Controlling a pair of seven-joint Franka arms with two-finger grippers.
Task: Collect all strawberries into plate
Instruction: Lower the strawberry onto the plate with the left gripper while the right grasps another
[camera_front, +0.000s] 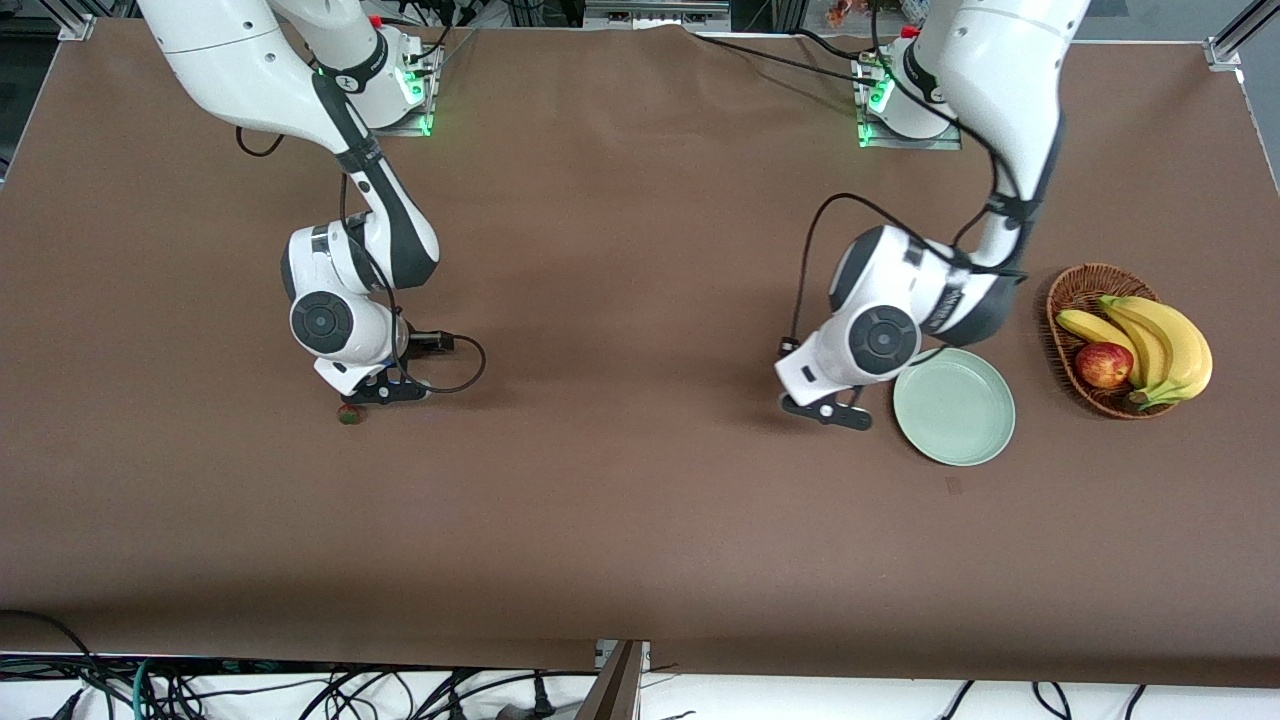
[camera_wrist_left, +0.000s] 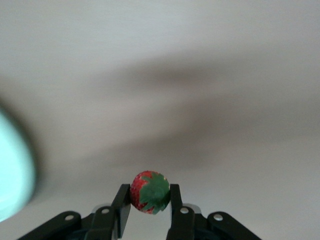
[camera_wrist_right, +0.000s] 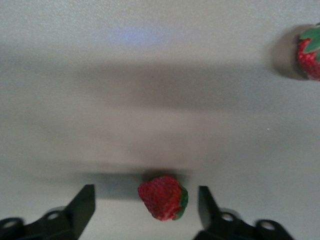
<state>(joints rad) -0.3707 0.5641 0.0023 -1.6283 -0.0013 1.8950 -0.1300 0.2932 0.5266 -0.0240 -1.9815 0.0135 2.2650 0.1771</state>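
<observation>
**Condition**
- Left claw (camera_front: 825, 410): closed on strawberry A (camera_wrist_left: 150, 192), which is pinched between both fingers with its green cap facing the wrist camera. The claw is raised at the 9 o'clock side of the plate (camera_front: 955, 445), just beside the rim and not over it.
- Right claw (camera_front: 375, 392): low over the bench (camera_front: 620, 540) toward the right arm's end, fingers spread and holding nothing. Strawberry B (camera_wrist_right: 163, 197) lies on the bench between them, touching neither. Strawberry C (camera_wrist_right: 310, 52) lies nearby, clear of the claw.
- The plate holds 0 berries.

**Hazards (judgement)**
1. Strawberry A is round and gripped across a narrow band. It may slip or rotate out during transfer, and excess force may crush it.
2. Release at the present position would drop it at the rim or on the bench, so the claw must first move toward 3 o'clock.
3. Strawberry B sits slightly off-centre. The nearer finger would reach it first and could roll it clear of the closing grip.
</observation>
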